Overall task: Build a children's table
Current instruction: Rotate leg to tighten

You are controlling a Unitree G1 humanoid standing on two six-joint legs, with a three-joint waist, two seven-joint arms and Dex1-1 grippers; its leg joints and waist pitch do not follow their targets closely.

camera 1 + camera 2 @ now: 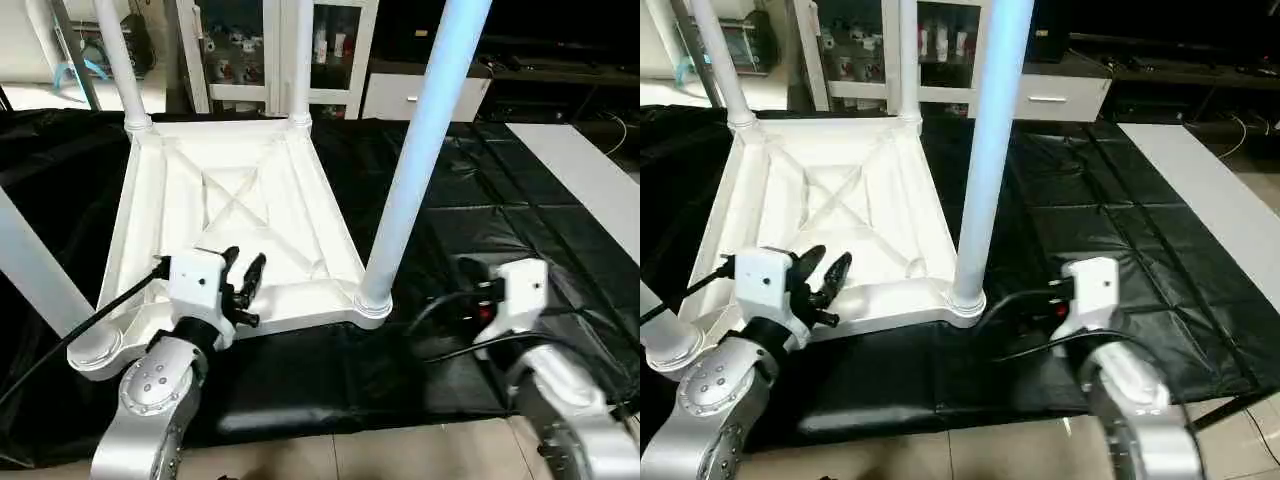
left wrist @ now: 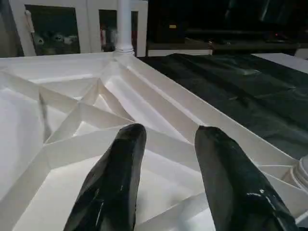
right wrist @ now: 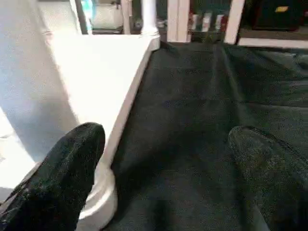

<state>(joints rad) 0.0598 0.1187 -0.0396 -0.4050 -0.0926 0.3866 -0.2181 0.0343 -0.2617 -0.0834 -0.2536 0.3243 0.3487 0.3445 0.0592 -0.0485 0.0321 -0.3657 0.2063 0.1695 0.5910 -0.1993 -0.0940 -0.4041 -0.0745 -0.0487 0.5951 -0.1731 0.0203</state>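
The white table top (image 1: 230, 215) lies underside up on the black sheet (image 1: 500, 210), its X ribs showing, with 4 legs standing in its corner sockets: the near-right leg (image 1: 415, 160), the near-left leg (image 1: 30, 265) and 2 far legs (image 1: 120, 60), all cut off by the upper or side edges. The left gripper (image 1: 245, 275) hovers over the top's near rim with its 2 fingers (image 2: 110, 187) slightly apart and empty. The right gripper (image 3: 163, 178) sits just beside the near-right leg's socket (image 1: 373, 303), over the sheet, fingers spread wide around nothing.
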